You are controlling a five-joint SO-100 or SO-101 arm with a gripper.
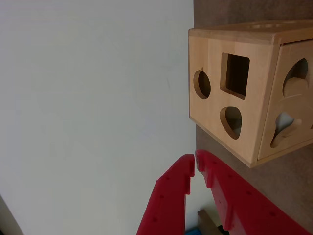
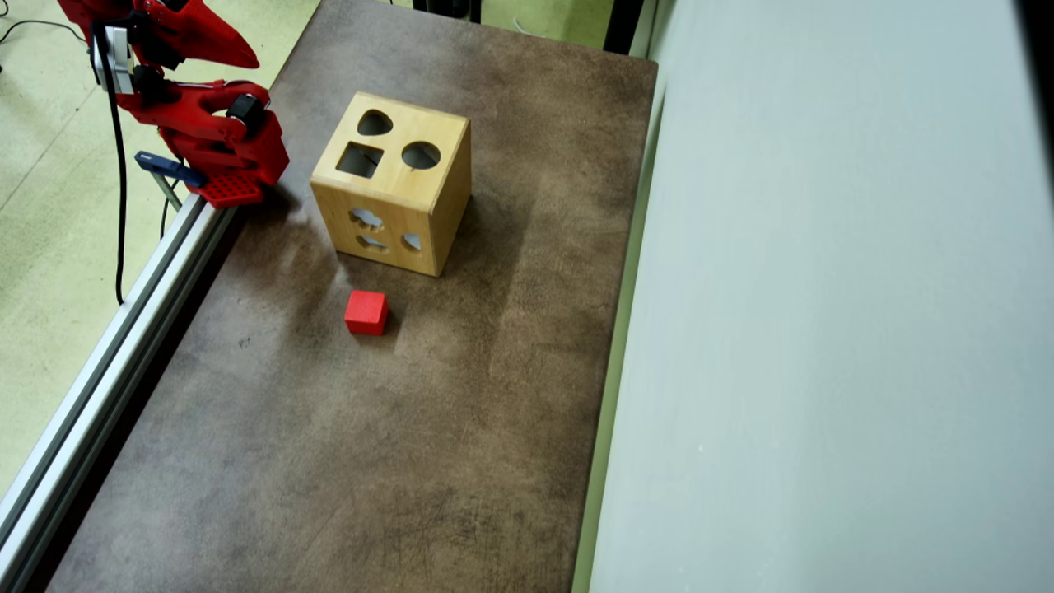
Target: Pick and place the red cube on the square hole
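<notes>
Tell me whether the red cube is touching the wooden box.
Apart. The overhead view shows a strip of bare table between the red cube and the wooden box.

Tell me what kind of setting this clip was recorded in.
Probably a lab or workshop bench, not a home: a brown tabletop edged by an aluminium rail, with the red arm clamped at one corner, cables trailing over a pale green floor, and only a wooden shape-sorter box and red cube set out.
</notes>
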